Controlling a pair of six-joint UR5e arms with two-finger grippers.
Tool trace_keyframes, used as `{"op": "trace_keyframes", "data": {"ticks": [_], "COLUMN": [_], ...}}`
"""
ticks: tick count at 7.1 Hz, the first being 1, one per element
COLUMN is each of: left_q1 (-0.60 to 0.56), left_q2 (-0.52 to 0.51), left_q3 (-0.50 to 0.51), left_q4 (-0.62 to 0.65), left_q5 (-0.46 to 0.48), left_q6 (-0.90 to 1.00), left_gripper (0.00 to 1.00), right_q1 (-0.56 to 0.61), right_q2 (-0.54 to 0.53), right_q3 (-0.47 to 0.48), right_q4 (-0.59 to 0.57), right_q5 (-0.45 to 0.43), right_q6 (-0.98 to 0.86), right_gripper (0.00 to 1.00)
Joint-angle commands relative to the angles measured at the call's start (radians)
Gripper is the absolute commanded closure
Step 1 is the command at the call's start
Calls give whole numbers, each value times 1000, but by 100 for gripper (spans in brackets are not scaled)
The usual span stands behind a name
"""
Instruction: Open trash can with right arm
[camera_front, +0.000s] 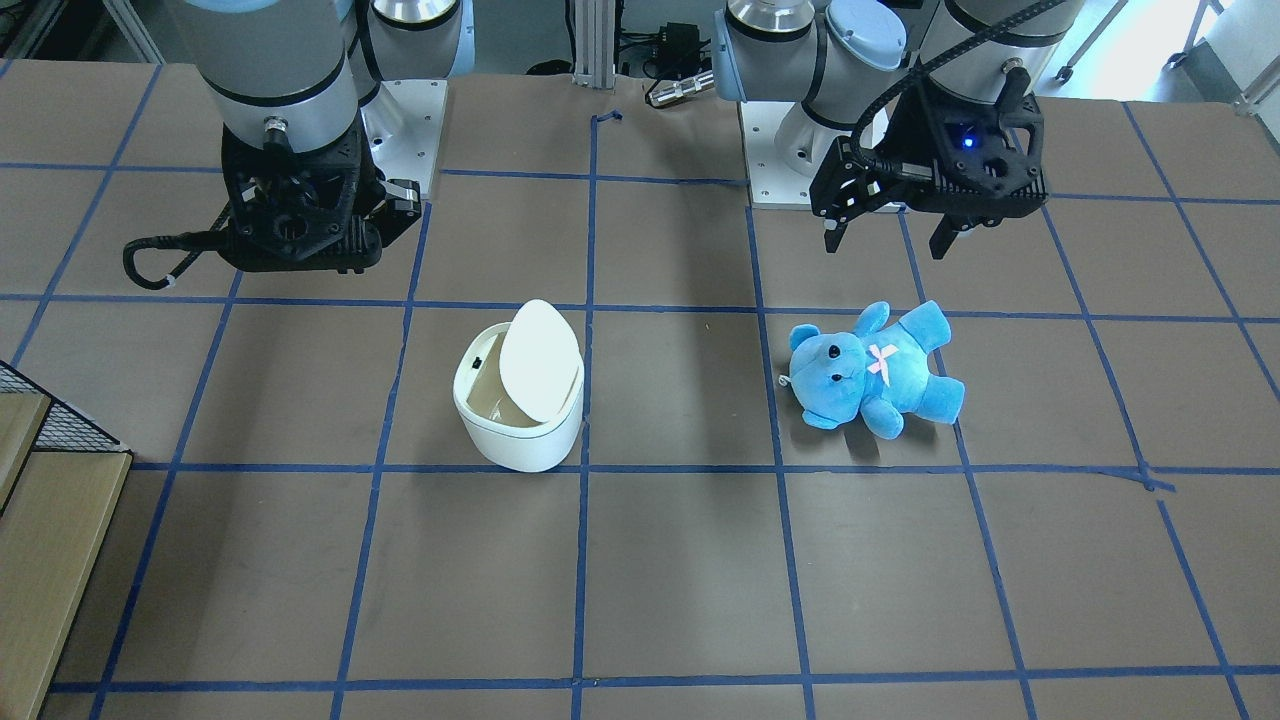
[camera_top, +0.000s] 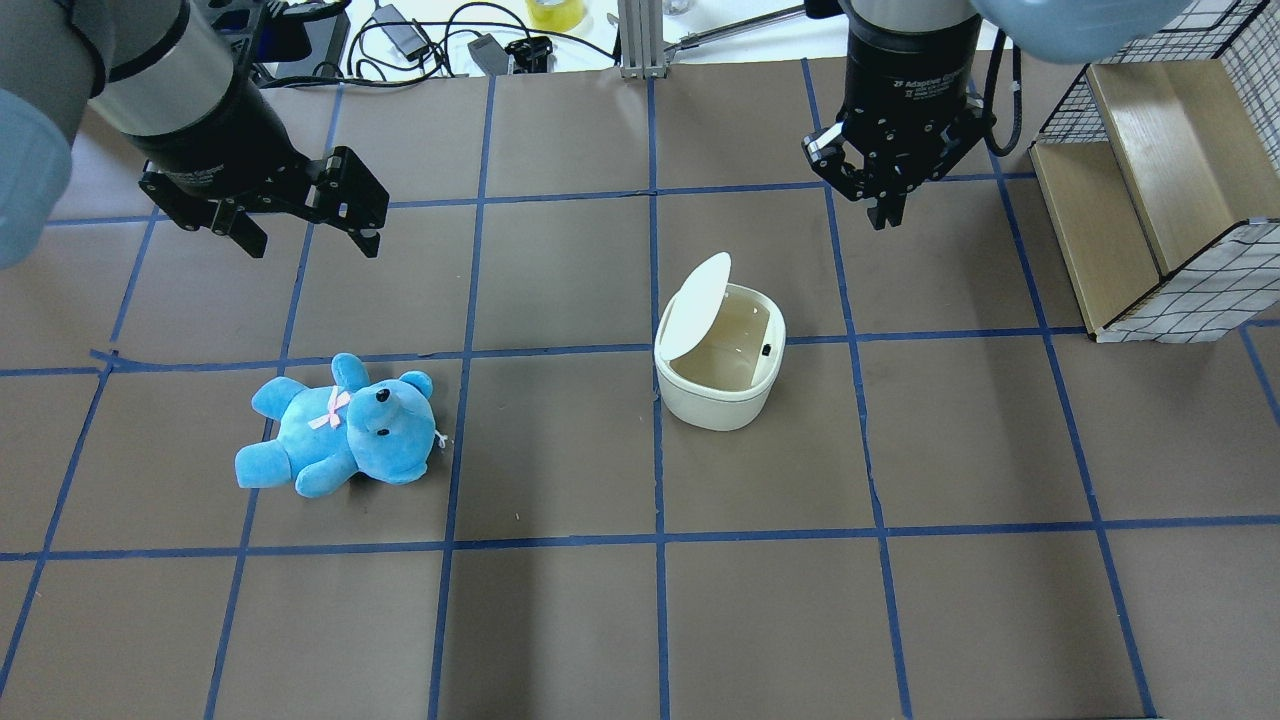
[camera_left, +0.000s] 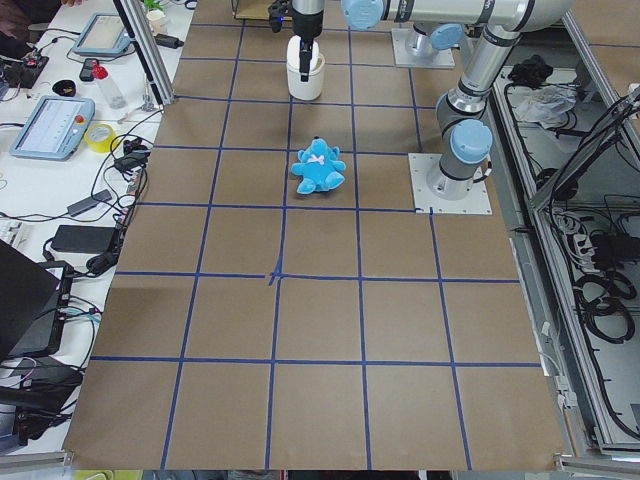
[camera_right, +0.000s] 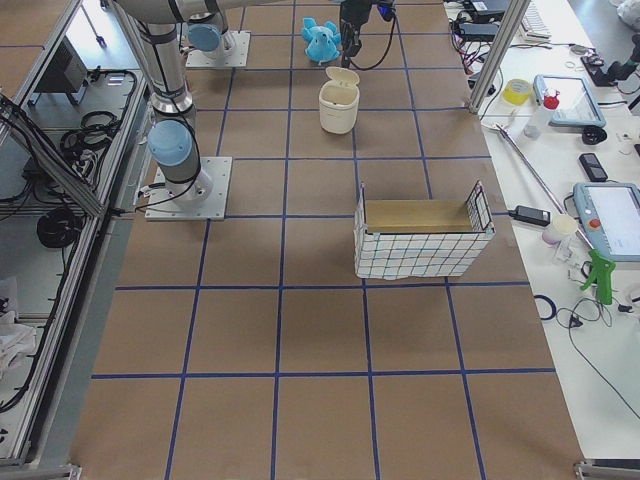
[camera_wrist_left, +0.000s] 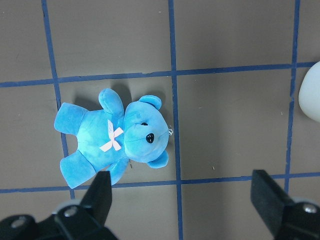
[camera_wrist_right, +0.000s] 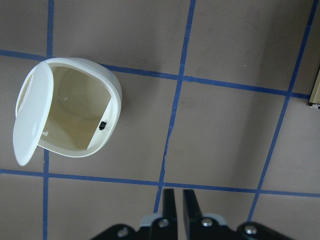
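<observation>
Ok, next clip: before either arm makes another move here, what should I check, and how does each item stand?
1. Lid raised, opening exposed: ok.
2. Trash can upright on the table: ok.
3. Right gripper off the can and touching nothing, jaws shut: ok.
4. Left gripper open and holding nothing: ok.
5. Teddy bear lying apart from the can, not blocking it: ok.
6. Whether the lid will hold itself up: cannot tell.
</observation>
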Motion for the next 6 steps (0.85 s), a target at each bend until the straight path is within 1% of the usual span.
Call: {"op": "trace_keyframes", "data": {"ticks": [1, 2, 3, 5, 6], "left_q1": [0, 0, 0, 0, 0], "left_q2": [0, 1, 0, 0, 0], "left_q3": [0, 0, 0, 0, 0], "left_q4": [0, 0, 0, 0, 0], "left_q5": [0, 0, 0, 0, 0], "left_q6": [0, 0, 0, 0, 0], "left_gripper": [0, 0, 0, 0, 0], "right_q1": [-47, -62, -65, -76, -102], "right_q2": [-14, -16, -17, -26, -34], "right_q3": [-1, -1, -1, -5, -7], "right_q4": [1, -1, -8, -26, -39], "right_q5": [57, 62, 59, 59, 65], "right_q6": [-90, -138, -185, -219, -216], "right_gripper": [3, 1, 1, 1, 1]}}
